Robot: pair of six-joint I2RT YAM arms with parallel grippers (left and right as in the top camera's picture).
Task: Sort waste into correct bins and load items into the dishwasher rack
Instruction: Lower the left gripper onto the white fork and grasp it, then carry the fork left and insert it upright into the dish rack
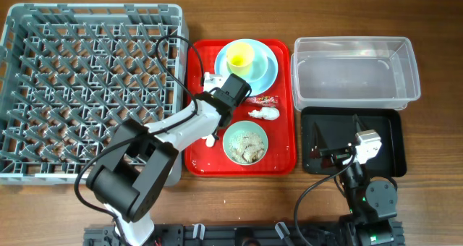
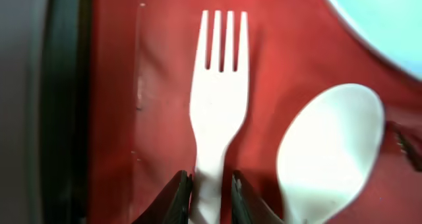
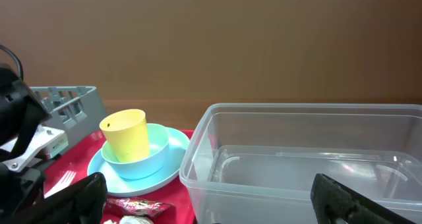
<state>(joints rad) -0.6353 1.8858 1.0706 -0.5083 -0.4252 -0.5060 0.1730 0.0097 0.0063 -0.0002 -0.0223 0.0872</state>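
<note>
Left claw (image 2: 211,199) pinches fork (image 2: 219,105); spoon (image 2: 330,151) just beside.

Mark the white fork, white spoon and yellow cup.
white fork (image 2: 219,105): left wrist view, neck below the tines.
white spoon (image 2: 330,145): left wrist view, middle of its bowl.
yellow cup (image 3: 125,137): right wrist view, side wall.

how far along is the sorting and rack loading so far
Nothing looks done: the dishwasher rack, clear tub and black tray show nothing inside. In hand: the left pincer grips the fork by its handle on the red tray. Left: spoon, plate, yellow cup, green bowl with scraps, wrapper, tissue.
</note>
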